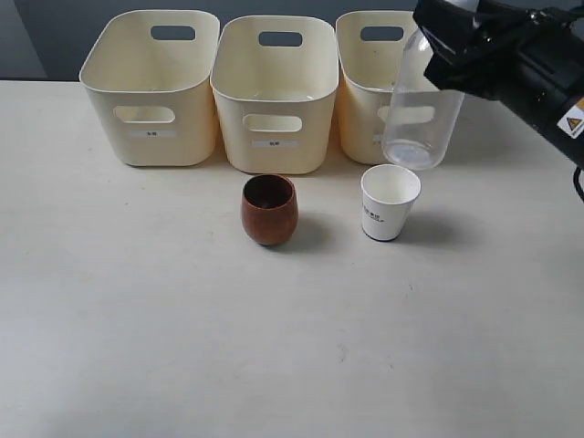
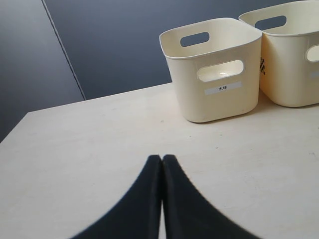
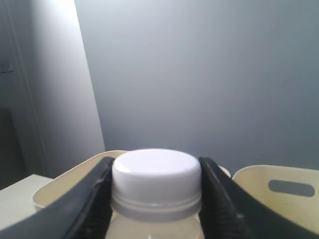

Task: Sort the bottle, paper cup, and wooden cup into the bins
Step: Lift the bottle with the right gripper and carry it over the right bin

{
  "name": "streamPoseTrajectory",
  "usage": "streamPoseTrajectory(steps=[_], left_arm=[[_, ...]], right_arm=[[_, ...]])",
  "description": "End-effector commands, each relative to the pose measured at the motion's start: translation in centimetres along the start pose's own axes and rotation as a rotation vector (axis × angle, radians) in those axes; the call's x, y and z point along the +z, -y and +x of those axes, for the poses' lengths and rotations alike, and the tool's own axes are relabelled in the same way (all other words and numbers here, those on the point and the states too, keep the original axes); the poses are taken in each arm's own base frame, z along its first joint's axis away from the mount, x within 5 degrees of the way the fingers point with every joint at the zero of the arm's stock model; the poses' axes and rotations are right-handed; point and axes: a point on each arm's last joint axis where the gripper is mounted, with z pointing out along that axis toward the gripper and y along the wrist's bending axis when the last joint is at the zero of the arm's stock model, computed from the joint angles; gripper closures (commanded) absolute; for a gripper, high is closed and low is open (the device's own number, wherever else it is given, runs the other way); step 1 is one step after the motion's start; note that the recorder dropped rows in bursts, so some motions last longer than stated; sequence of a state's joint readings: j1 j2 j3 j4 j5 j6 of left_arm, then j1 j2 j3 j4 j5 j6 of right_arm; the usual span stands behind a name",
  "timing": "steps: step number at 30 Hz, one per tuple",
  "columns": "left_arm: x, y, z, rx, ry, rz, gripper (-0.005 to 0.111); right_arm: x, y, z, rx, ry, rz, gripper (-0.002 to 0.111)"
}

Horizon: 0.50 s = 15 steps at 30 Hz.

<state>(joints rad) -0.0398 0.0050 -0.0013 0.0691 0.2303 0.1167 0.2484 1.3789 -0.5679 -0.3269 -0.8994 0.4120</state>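
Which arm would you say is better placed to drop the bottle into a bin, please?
The right. Its gripper is already clamped on the bottle at the cap, holding it by the rightmost bin. The left gripper is shut and empty, near the leftmost bin.

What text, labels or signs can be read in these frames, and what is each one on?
"木杯": label on the left bin.
Middle bin label: too blurred to read.
Paper cup dark print: too small to read.
Yellow warning triangle: sticker on the right arm.
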Motion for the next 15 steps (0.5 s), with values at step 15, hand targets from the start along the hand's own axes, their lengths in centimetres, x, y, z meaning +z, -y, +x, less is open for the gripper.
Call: streamPoseTrajectory(steps=[15], left_arm=[[0.0,0.0,0.0,-0.001,0.011,0.002,0.107]], right_arm=[[5.0,2.0,-2.2,-0.120,0.003,0.136,0.109]])
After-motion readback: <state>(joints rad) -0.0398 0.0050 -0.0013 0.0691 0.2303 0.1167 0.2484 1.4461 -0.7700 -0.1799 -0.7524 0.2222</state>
